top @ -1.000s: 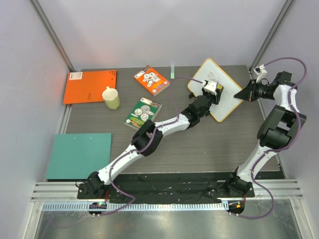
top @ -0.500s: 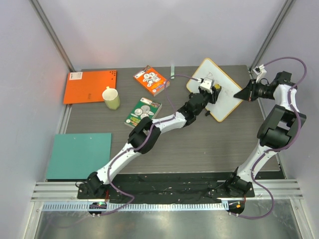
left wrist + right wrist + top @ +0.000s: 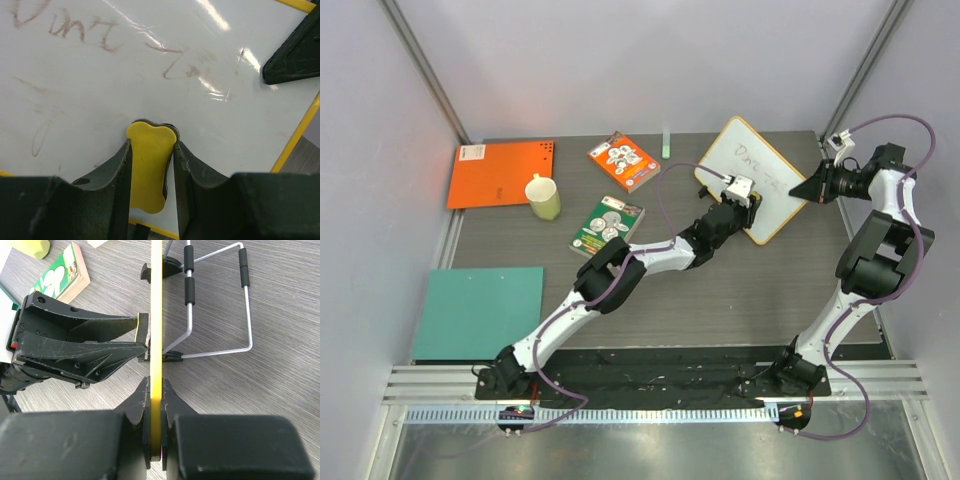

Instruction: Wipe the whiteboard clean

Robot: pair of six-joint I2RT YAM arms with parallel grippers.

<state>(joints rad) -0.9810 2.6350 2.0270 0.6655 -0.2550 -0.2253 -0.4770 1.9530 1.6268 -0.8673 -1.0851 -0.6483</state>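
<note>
The whiteboard (image 3: 752,158) is standing at the far right of the table (image 3: 740,300), leaning on a wire stand (image 3: 220,305) behind it. The right gripper (image 3: 800,189) is clamping its right edge (frame between the jaws). The left gripper (image 3: 151,142) is pressing an eraser (image 3: 148,172) against its face. To the board's left a tube (image 3: 666,140) is standing. Further left are a far box (image 3: 624,160) and a near box (image 3: 607,226). A mug (image 3: 543,196) is standing at the corner of a far-left sheet (image 3: 495,172), and a near-left sheet (image 3: 480,312) is lying before it.

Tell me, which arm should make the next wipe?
Left. The left gripper holds the eraser against the whiteboard, just below the faint writing. The right gripper is shut on the board's edge, steadying it, so it has no free fingers.
</note>
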